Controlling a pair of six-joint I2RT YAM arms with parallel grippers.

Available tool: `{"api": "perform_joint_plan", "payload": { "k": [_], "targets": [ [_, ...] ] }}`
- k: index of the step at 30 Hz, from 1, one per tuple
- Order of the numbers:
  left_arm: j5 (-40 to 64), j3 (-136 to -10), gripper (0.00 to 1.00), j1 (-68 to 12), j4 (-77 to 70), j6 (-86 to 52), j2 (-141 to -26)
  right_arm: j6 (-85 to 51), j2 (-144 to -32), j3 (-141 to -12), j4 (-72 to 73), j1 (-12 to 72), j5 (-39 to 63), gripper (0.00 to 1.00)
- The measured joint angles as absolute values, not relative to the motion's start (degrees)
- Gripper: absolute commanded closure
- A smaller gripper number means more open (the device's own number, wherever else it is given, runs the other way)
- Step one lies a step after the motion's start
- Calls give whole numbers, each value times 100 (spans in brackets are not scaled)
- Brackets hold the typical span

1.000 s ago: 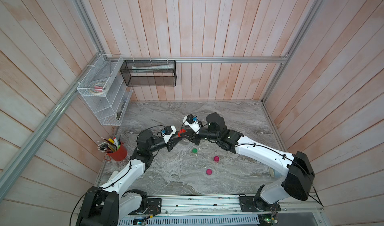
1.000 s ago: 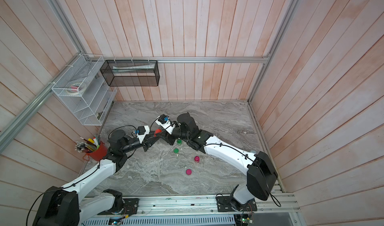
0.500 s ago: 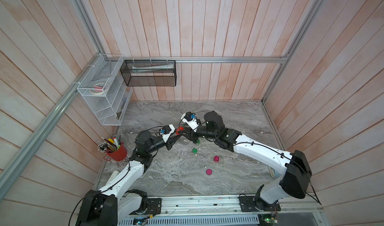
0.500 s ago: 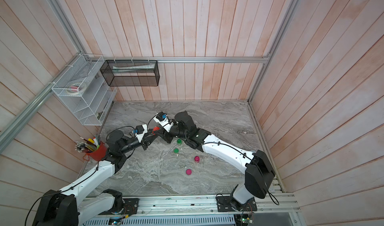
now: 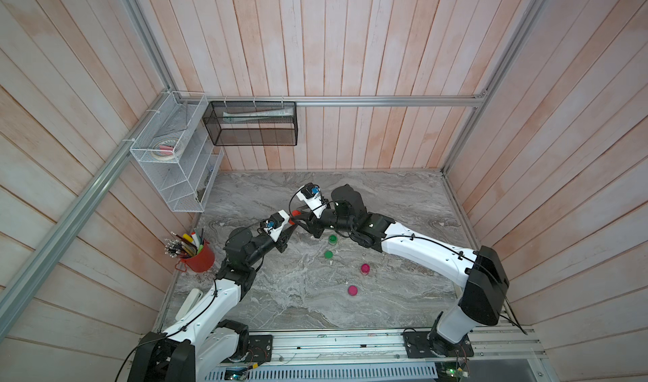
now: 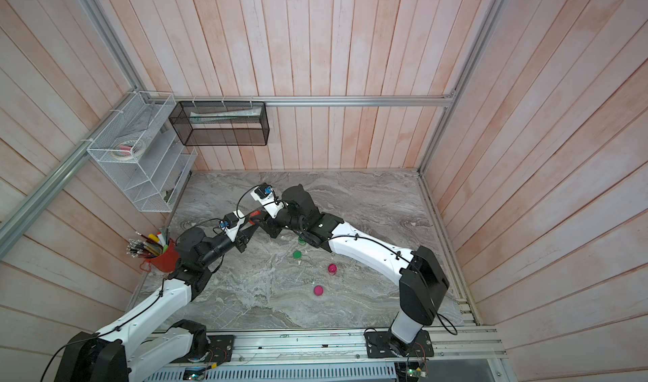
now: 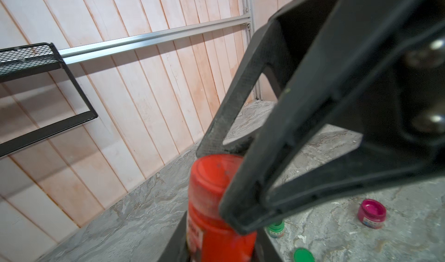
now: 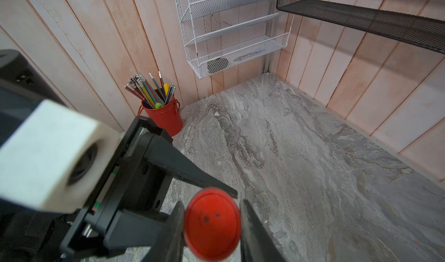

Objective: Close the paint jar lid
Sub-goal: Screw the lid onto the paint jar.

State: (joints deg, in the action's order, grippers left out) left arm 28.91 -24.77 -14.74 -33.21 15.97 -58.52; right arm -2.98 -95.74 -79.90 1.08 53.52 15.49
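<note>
Holds red paint jar [image 7: 216, 200] over table [image 5: 403, 194] in left claw [image 7: 219, 247]; pinches lid [image 8: 209, 210] in right claw [image 8: 212, 227] (seated, tightness unclear). Screwing step: needs twist next, jar kept steady.

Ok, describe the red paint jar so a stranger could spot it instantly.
Find the grey marble tabletop; above it, two sets of black jaws meet. Clamped between them is the red paint jar. The green jar and pink jar stand on the marble; only this one is red and gripped.
</note>
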Motion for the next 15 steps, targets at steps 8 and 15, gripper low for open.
{"api": "perform_joint_plan", "payload": {
  "k": [8, 15],
  "targets": [
    [2049, -2394, 72, -1518, -3387, 1699, -5771, -1210, -10001, -8495, -8, 5470, 1192, 73],
    [1520, -2355, 72, -1516, -3317, 1702, -5758, -1702, -10342, -8836, -27, 5634, 729, 70]
  ]
}}
